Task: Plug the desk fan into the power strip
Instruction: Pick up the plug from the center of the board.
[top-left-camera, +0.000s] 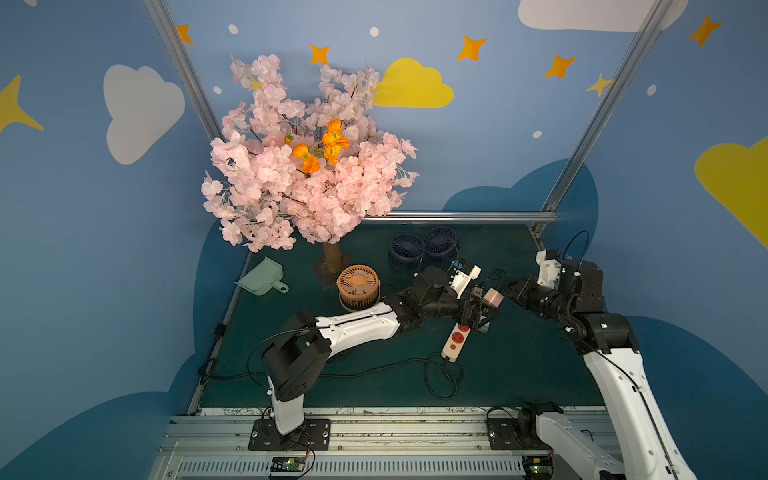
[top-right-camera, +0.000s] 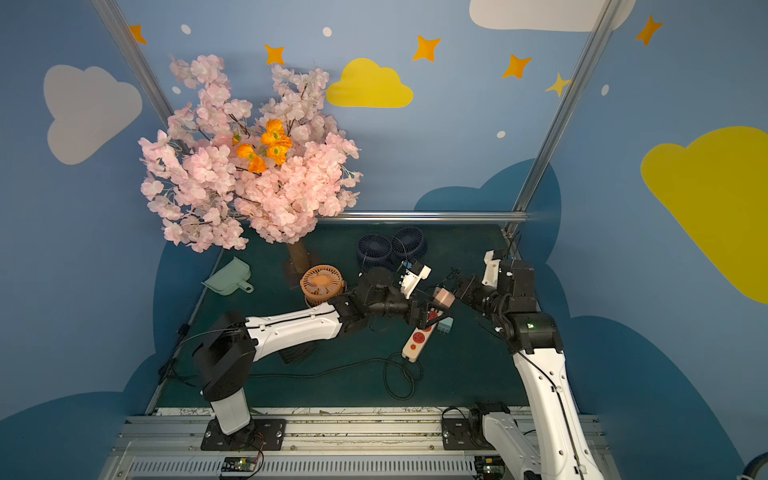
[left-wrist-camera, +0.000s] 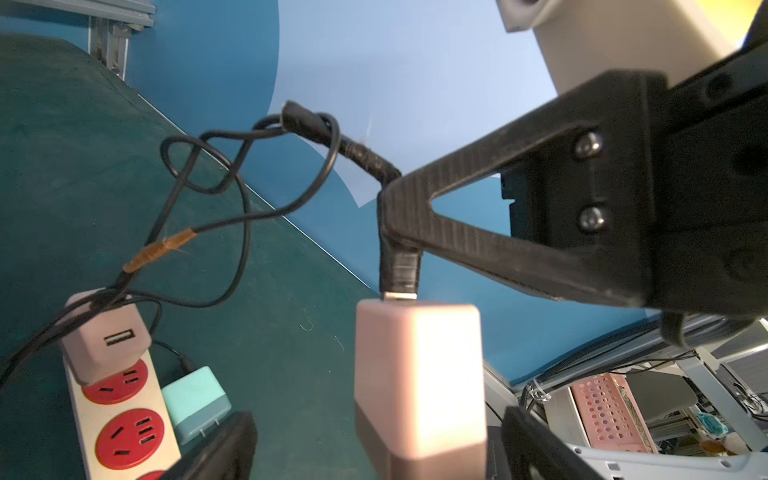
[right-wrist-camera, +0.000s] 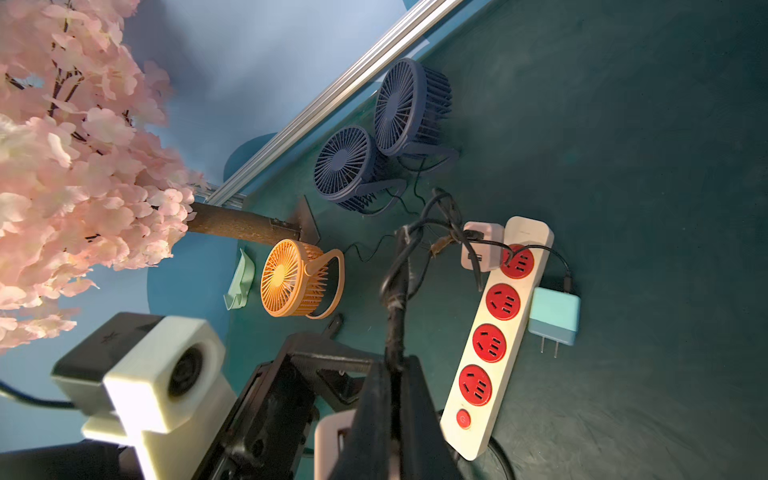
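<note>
The cream power strip (top-left-camera: 455, 340) (top-right-camera: 417, 343) (right-wrist-camera: 498, 332) lies on the green mat, with one pink adapter (left-wrist-camera: 104, 336) resting unplugged at its far end. My right gripper (right-wrist-camera: 395, 365) (top-left-camera: 509, 286) is shut on a black cable (left-wrist-camera: 399, 266), just above the second pink adapter (left-wrist-camera: 419, 382) (top-left-camera: 493, 297) that hangs from it. My left gripper (left-wrist-camera: 378, 440) (top-left-camera: 473, 311) stands open around that hanging adapter, with a gap on each side. The orange desk fan (top-left-camera: 358, 286) (right-wrist-camera: 291, 282) stands left of the arms, its thin cord running toward the cable tangle.
A teal adapter (right-wrist-camera: 555, 316) (left-wrist-camera: 195, 403) lies loose beside the strip. Two navy fans (top-left-camera: 422, 247) stand at the back. A pink blossom tree (top-left-camera: 307, 166) fills the back left, with a mint dustpan (top-left-camera: 264, 277) near it. The strip's black cord (top-left-camera: 440, 378) loops toward the front.
</note>
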